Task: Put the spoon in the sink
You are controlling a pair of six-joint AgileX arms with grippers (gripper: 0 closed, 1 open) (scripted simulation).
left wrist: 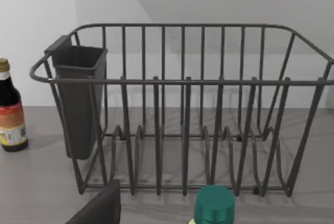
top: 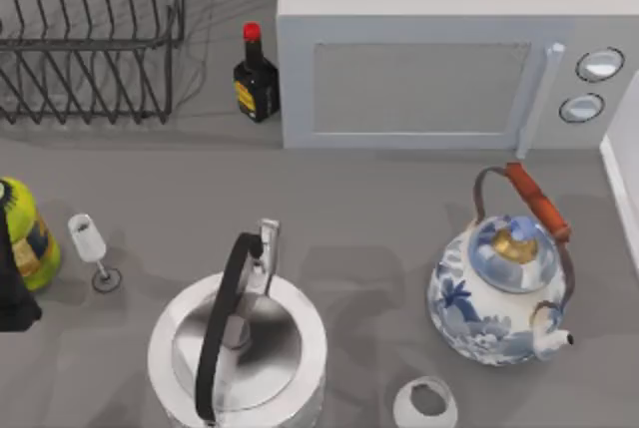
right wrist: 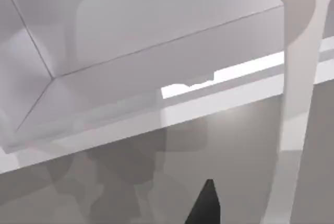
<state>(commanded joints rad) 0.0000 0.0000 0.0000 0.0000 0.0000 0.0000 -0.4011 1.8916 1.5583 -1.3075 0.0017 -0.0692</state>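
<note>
Grey tabletop [top: 379, 209] lies open between the microwave [top: 439, 49] and two kettles; left end effector [top: 12, 288] at the left edge, grip state unclear.

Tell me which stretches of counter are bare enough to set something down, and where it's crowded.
Most open: the counter between the microwave and the steel kettle, left of the blue-and-white teapot. A smaller patch lies between the dish rack and the wine glass. Crowded: the near edge, with kettle, white cup and teapot.
</note>
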